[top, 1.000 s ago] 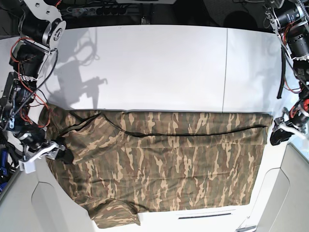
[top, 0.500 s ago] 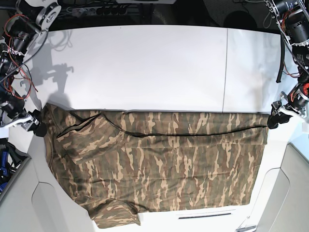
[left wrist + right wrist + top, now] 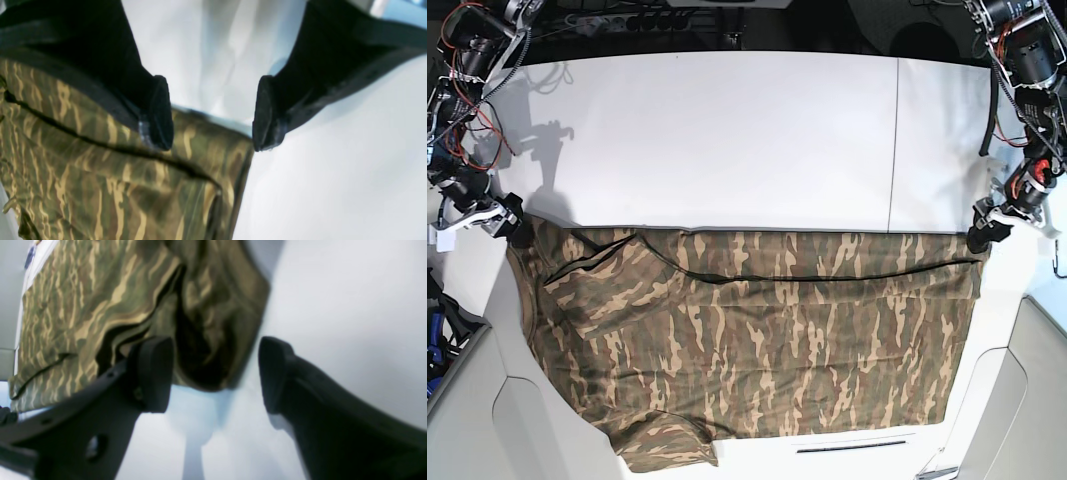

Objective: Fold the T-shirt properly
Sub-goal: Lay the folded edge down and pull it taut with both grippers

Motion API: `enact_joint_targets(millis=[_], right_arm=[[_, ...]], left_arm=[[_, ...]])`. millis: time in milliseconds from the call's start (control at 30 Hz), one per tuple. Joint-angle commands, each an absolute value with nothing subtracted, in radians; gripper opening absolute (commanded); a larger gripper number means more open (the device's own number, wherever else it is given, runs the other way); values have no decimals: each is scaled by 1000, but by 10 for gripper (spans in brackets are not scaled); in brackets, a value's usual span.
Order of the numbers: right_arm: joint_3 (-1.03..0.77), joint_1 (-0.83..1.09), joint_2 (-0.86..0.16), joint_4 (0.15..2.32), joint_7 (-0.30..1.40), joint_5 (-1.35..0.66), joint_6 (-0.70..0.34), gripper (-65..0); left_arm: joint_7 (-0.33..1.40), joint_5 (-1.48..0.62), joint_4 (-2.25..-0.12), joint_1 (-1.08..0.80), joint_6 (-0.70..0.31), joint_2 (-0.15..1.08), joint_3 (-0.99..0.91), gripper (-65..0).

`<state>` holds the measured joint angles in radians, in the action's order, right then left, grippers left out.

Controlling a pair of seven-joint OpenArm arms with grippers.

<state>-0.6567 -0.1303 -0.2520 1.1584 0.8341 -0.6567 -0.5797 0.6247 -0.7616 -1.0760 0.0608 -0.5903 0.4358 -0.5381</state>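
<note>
The camouflage T-shirt (image 3: 757,340) lies flat on the white table (image 3: 727,130), with a doubled layer along its far edge and a sleeve at the near left. At the shirt's far right corner my left gripper (image 3: 980,236) stands open. The left wrist view shows that gripper (image 3: 213,128) with its jaws wide apart over the T-shirt corner (image 3: 100,186), nothing between them. My right gripper (image 3: 515,225) is at the far left corner. Seen from the right wrist, it (image 3: 215,373) is open too, with the bunched T-shirt cloth (image 3: 83,306) just beyond its fingertips.
Grey raised panels flank the table's near corners (image 3: 1037,400) (image 3: 467,420). A seam (image 3: 894,140) runs across the tabletop right of centre. A power strip and cables (image 3: 627,20) lie behind the far edge. The shirt's near hem reaches the table's front edge.
Both grippers have moved toward the far side of the table, from the shirt's side edges to its far corners. The left jaws have widened. The shirt has not shifted.
</note>
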Motion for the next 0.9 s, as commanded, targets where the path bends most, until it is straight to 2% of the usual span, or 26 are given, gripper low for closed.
enact_joint_targets(millis=[0,167,433,600,667,767,867], right_arm=[[-645,-146,-268,1161,806,-673,-587,-251],[-580,-155,-258,1105,738,-670,-588,-251],[-566,-189,-198,1087,729,-641,-588,-251],[-561,-210,-191,1087,725,-623,-588,-259],[-561,-210,-191,1087,726,-616,-588,-322],[-561,-209,-191,1087,726,-582,-588,-489],[-561,-210,-191,1087,725,-580,-588,-640]], left_arm=[[607,-780,-1086,78,-599,452,-543,-245],[602,-780,-1083,78,-599,421,-542,-245],[527,-727,-1083,84,-593,407,-480,-245],[448,-633,-1083,102,-480,403,-408,-247],[450,-604,-1083,116,-466,399,-406,-298],[453,-601,-1083,130,-460,399,-406,-465],[453,-601,-1084,145,-466,399,-406,-583]])
